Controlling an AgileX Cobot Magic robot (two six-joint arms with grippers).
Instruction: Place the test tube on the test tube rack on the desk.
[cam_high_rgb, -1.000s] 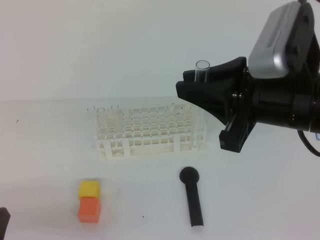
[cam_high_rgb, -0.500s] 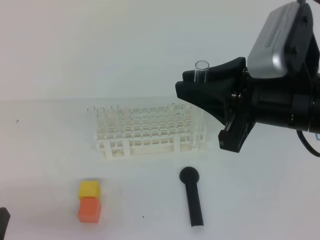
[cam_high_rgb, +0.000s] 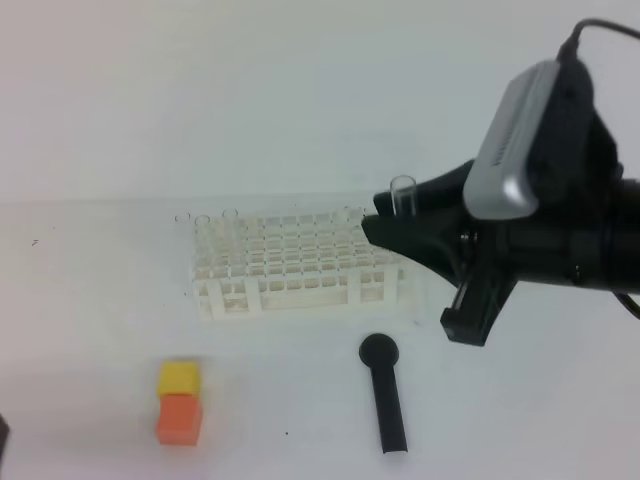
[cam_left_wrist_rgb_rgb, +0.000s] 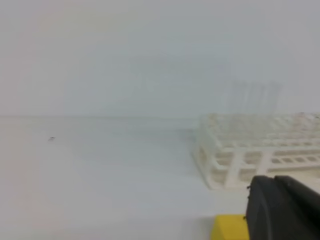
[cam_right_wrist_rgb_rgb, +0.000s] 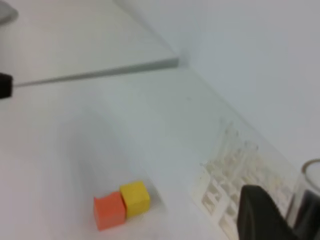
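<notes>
One test tube (cam_high_rgb: 402, 196), pinched upright in the right fingers (cam_high_rgb: 385, 222), now sits lower than a second ago, dropping toward the right end of the one test tube rack (cam_high_rgb: 300, 263) on the counter (cam_high_rgb: 100, 300): insertion looks underway. Three or four tubes already stand in the rack; two blocks (cam_high_rgb: 179, 402), one black stick (cam_high_rgb: 385, 392). Left fingers (cam_left_wrist_rgb_rgb: 282, 210) stay pressed together

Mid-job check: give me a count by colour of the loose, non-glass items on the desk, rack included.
White: 1, the test tube rack
Yellow: 1, the yellow block
Orange: 1, the orange block
Black: 1, the black round-headed stick
Total: 4
</notes>
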